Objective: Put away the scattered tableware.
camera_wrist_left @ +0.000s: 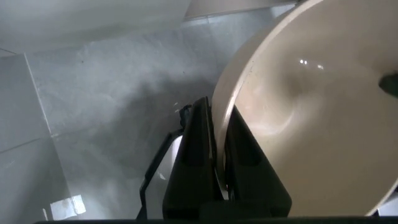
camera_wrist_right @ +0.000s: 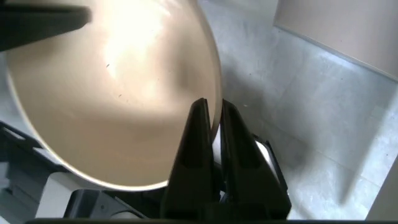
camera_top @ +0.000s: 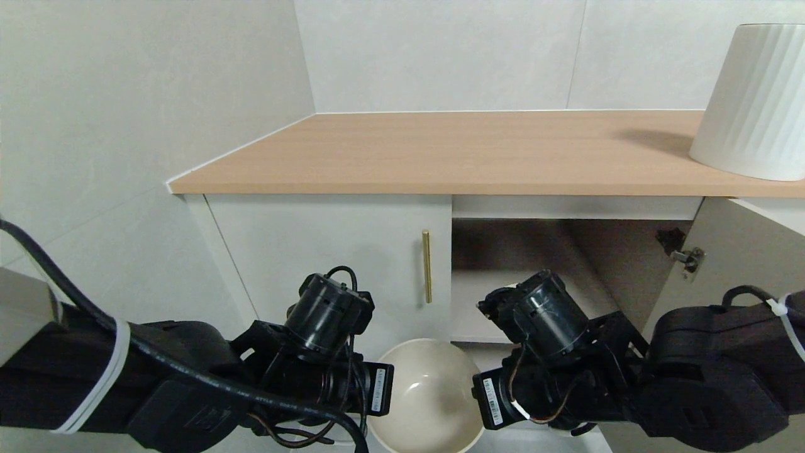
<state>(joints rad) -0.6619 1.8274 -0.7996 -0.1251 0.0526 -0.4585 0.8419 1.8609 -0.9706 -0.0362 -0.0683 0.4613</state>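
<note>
A cream bowl point(camera_top: 422, 396) hangs low in front of the cabinet, held between both arms. My left gripper point(camera_wrist_left: 219, 134) is shut on the bowl's point(camera_wrist_left: 311, 106) rim on its left side. On the opposite side my right gripper point(camera_wrist_right: 211, 127) is shut on the rim of the bowl point(camera_wrist_right: 112, 93). In the head view the left wrist point(camera_top: 327, 352) and right wrist point(camera_top: 541, 352) flank the bowl, and the fingers themselves are hidden there.
The cabinet has a closed left door with a brass handle point(camera_top: 426, 265). Its right door point(camera_top: 736, 251) stands open, showing a dark compartment point(camera_top: 553, 270). A wooden countertop point(camera_top: 453, 151) runs above, with a white ribbed lampshade point(camera_top: 755, 100) at the right.
</note>
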